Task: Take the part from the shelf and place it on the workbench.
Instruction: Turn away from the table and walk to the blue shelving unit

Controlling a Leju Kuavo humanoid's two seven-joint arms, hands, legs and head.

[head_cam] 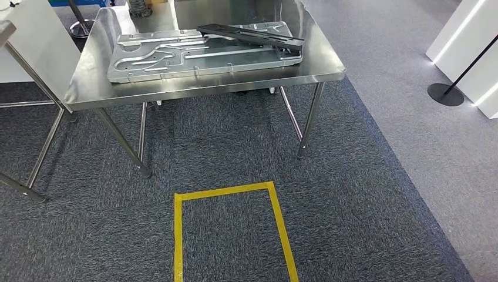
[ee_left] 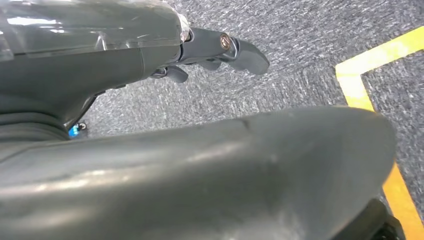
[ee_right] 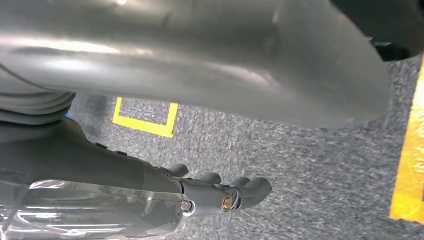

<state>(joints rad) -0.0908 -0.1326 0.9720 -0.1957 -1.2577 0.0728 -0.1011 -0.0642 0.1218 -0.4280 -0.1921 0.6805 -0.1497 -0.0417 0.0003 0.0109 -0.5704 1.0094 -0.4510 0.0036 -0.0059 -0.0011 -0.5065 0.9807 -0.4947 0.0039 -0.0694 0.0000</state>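
A steel worktop stands on thin metal legs on grey carpet. On the worktop lies a large silver stamped panel, flat, taking up most of the top. The part, a long dark bar, lies across the far right corner of the panel, resting on it at a slant. No robot hand touches it.

On the carpet in front of the worktop, yellow tape marks a rectangle, open toward the near edge of the head view. To the left of the worktop stands a second metal frame with a pale board against it. Well to the right of the worktop, a black round base with a thin pole stands on paler floor beside a white lit wall.

The left robot hand hangs over the carpet near a corner of the yellow tape; it holds nothing, and its dark fingers reach out apart from the thumb. The right robot hand also hangs over the carpet, empty, its fingers side by side and loosely extended. Clear plastic film wraps the right wrist.
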